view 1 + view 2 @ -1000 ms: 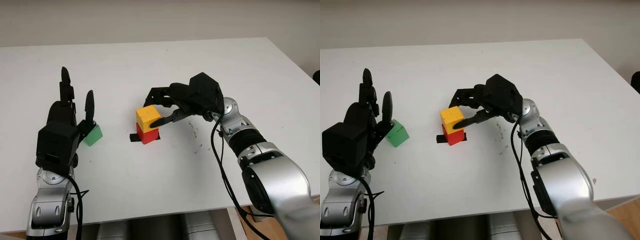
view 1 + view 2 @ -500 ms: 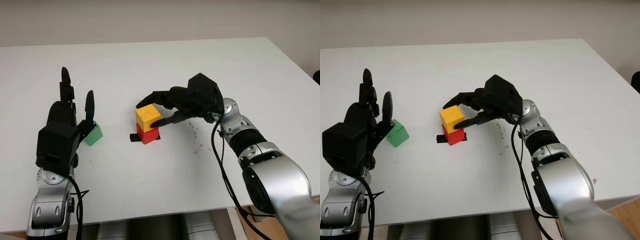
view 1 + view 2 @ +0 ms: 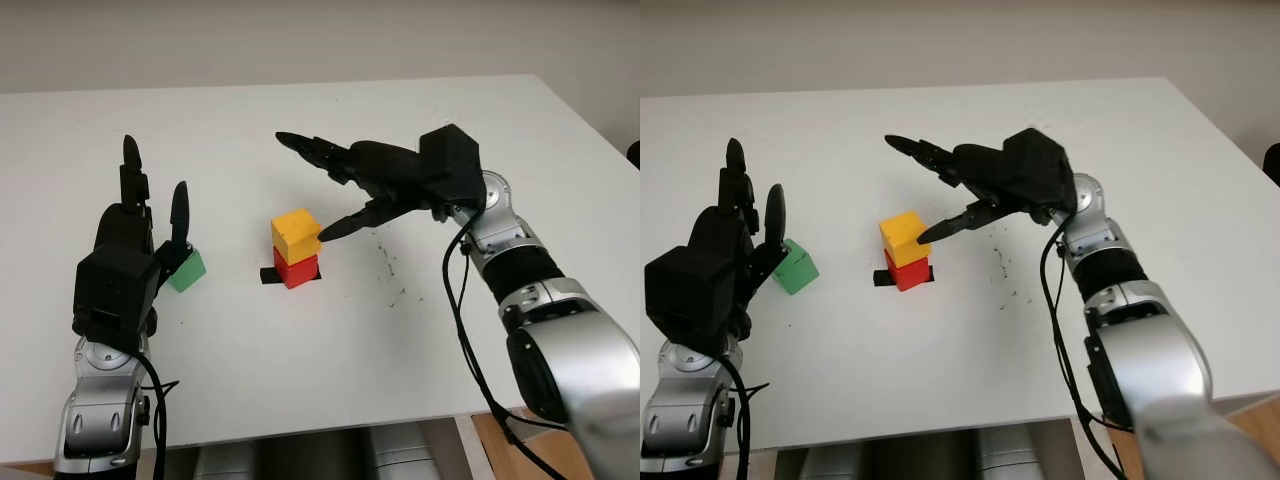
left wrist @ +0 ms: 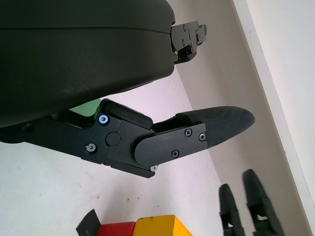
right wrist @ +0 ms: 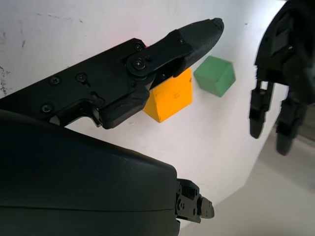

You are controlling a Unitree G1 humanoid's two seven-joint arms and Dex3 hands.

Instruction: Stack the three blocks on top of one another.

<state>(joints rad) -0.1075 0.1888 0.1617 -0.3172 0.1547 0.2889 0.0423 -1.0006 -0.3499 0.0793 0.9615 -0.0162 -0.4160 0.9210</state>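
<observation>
Right hand (image 3: pixel 345 185) open (left hand (image 3: pixel 140 235) too).

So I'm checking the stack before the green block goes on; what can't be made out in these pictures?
- Red block: its top is covered by the yellow block, so how squarely they meet is hidden.
- Black patch under the stack: mostly covered by the red block.
- Green block: in the eye views the open left hand hides its near side, so contact cannot be told.
- Open right hand: its finger blocks most of the red block in the right wrist view.
</observation>
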